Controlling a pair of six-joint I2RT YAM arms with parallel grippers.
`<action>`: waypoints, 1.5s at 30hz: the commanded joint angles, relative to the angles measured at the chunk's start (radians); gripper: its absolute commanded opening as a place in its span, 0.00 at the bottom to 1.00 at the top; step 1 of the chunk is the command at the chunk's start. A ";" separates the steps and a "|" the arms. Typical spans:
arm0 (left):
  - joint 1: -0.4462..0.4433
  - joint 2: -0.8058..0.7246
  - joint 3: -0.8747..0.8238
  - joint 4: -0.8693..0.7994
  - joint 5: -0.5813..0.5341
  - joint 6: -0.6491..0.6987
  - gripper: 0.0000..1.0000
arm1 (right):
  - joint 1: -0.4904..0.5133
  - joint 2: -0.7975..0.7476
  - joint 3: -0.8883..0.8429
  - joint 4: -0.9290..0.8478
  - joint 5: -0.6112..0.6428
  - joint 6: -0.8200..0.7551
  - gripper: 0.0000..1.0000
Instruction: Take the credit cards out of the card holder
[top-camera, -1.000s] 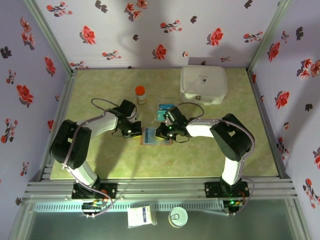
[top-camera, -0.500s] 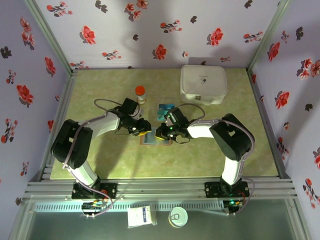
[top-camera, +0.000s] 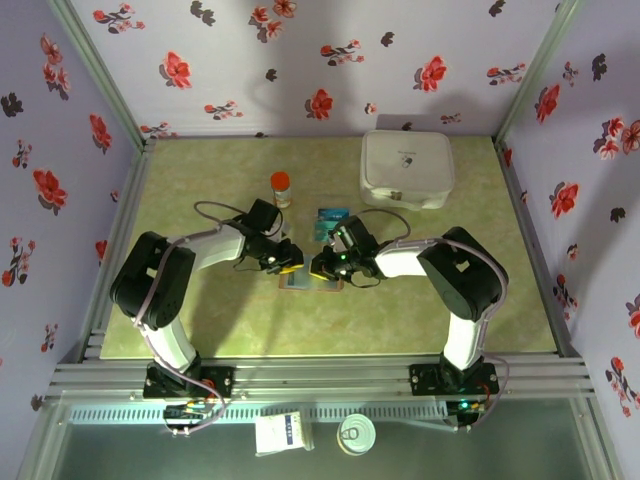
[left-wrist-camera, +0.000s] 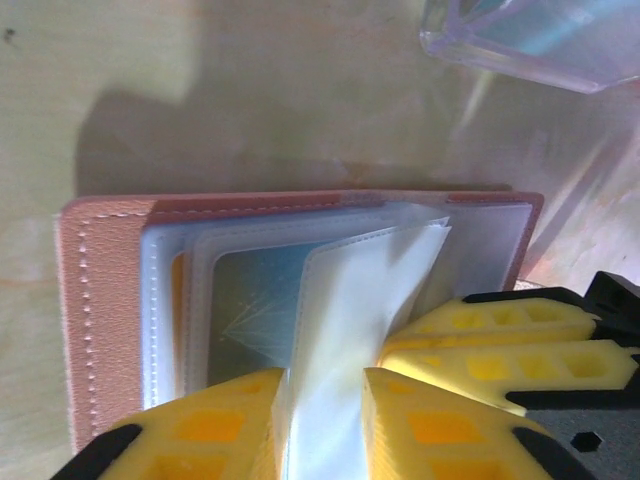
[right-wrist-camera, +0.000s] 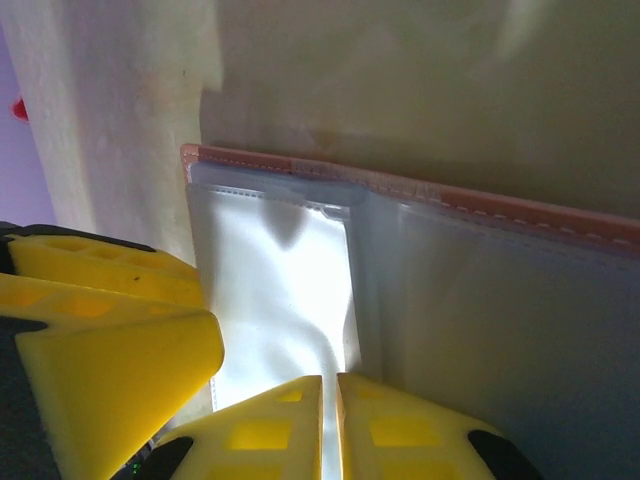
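Left wrist view shows the small flat brown leather-like card holder (left-wrist-camera: 100, 300) lying open on the pale green table (left-wrist-camera: 120, 80), its long axis running across the picture and its stitched edge to the left; my left gripper (left-wrist-camera: 322, 382) is closing around one upright clear plastic sleeve (left-wrist-camera: 340, 300), and the leaf fills the gap between my yellow fingers; the teal-blue credit card (left-wrist-camera: 245, 310), which I judge the next pull turns on, lies flat in a sleeve just ahead and to the left of those fingers, so this gripper is the nearer one; a sliver of orange-yellow card (left-wrist-camera: 176, 295) shows at the sleeves' left edge; my right gripper (right-wrist-camera: 332, 388) has its fingers all but touching, pinching a clear sleeve on the other half of the holder, which I take as pinning it down; from the top external view the holder sits mid-table between the two grippers, with a teal rectangle (top-camera: 331, 214) lying apart beyond it, too small to call a freed card; I cannot tell which way the sleeve mouths open, nor whether the leaves at my grippers carry cards; glare whitens the sleeves at my right wrist; a clear plastic object (left-wrist-camera: 530, 45) is cut off by the left wrist view's top edge.
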 joint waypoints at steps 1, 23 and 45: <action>-0.007 -0.017 -0.004 0.011 0.020 -0.011 0.23 | -0.006 -0.009 -0.020 0.024 -0.016 0.024 0.16; -0.135 0.067 0.151 -0.001 0.033 -0.060 0.39 | -0.125 -0.452 0.020 -0.539 0.233 -0.199 0.24; -0.010 -0.069 0.107 -0.083 -0.005 0.037 0.49 | -0.099 -0.377 0.049 -0.479 0.147 -0.156 0.24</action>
